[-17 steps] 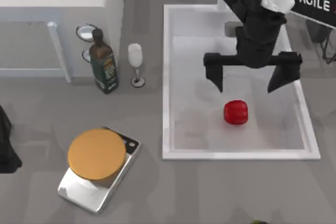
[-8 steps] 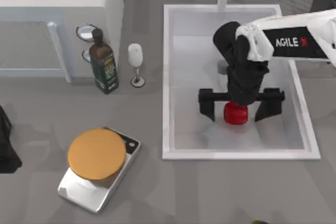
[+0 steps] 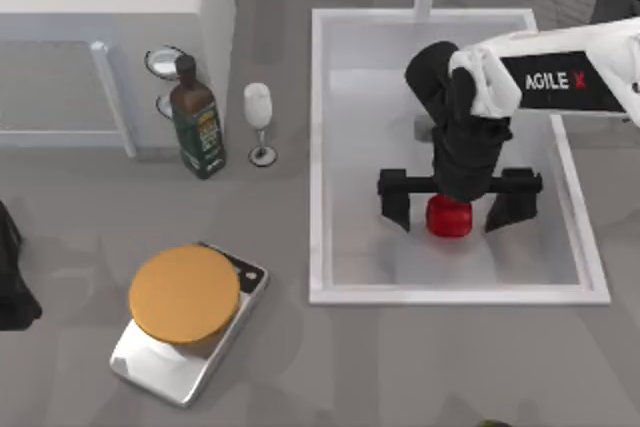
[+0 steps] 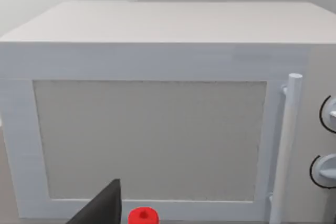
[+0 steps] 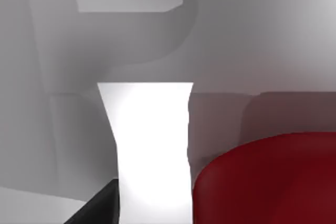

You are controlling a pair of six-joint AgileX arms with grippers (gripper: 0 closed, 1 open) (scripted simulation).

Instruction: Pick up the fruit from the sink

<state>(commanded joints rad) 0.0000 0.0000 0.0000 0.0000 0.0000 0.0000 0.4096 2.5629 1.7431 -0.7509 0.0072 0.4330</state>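
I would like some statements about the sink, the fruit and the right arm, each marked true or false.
1. The fruit lies inside the sink. True.
2. The right gripper is open, one finger on each side of the fruit. True.
3. The fruit is green. False: it is red.
4. The bottle stands inside the sink. False: it stands on the table, left of the sink, beside the glass.
5. The orange disc rests on the scale. True.
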